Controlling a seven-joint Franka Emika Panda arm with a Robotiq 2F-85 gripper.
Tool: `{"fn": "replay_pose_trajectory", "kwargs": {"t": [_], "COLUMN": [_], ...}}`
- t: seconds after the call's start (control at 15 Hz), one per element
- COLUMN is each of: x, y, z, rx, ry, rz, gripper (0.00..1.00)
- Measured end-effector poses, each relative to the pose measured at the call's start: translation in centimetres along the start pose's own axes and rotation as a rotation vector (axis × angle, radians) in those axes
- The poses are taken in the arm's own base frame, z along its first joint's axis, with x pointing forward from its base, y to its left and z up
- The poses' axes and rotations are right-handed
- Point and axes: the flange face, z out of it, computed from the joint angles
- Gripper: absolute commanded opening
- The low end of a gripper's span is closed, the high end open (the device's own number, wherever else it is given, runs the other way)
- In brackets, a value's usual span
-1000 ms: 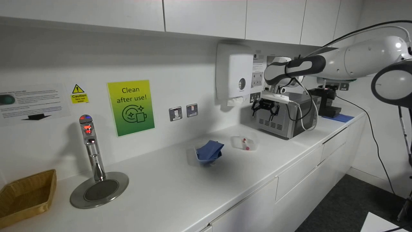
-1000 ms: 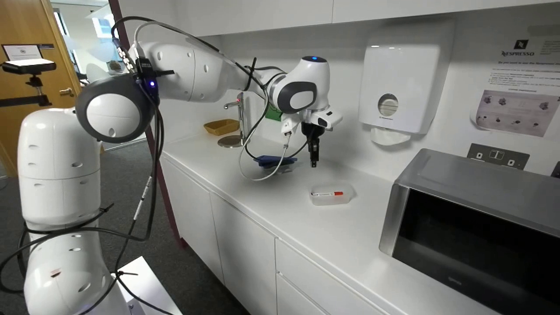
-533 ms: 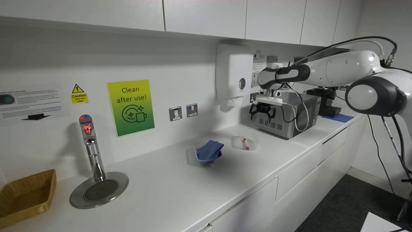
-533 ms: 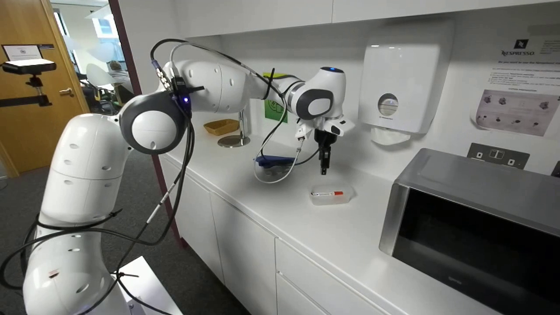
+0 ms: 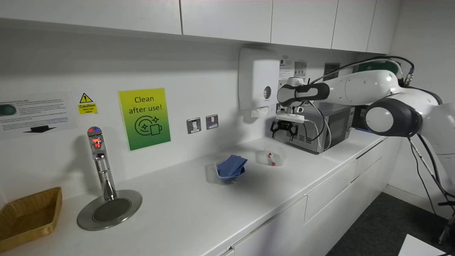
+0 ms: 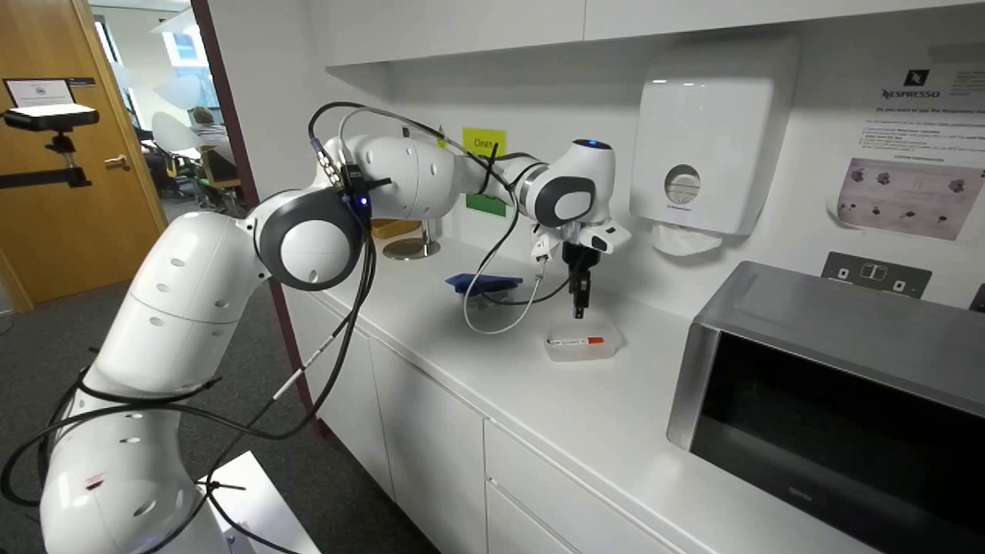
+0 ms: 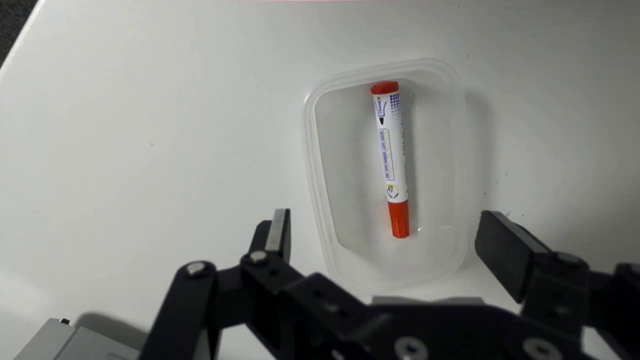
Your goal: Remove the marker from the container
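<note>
1. Black and pointing down, the gripper [image 7: 385, 225] hangs above the counter [image 5: 192, 213] with its jaws spread and nothing between the pads [image 7: 505, 255]; that width presumably leaves room to straddle a target below.

2. Beneath the jaws, and ahead of them in the wrist view, the marker [image 7: 392, 150] lies flat, white with red ends, untouched. Its length runs across the closing direction, so the pads should meet the barrel's sides rather than its ends.

3. Around the marker, also below the jaws, is the container [image 7: 345, 170], of clear plastic. In the wrist view the pads show outside its long walls, so I judge they must draw closer together to enter without catching the rim.

4. To one side of the jaws, apart, stands the microwave [image 6: 831, 431]; I expect it only limits the sideways approach.

5. On the jaws' opposite side, past the container, a blue cloth [image 5: 231, 166] rests on or in a small bowl [image 5: 227, 179], I cannot tell which; likely just set aside.
</note>
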Motion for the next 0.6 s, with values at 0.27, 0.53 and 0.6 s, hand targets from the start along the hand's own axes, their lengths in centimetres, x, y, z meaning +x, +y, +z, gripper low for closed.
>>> {"fn": "replay_pose_trajectory", "kwargs": {"t": [0.27,0.53,0.6], "x": [0.5,1.0,1.1], "y": [-0.7,-1.2,-1.2], "z": [1.8,3.6,4.1], "rx": [-0.011,-0.022,-0.026], "ry": [-0.004,-0.008,-0.01], "rz": [-0.007,-0.013,-0.013], "gripper": [1.0,0.89,0.88]}}
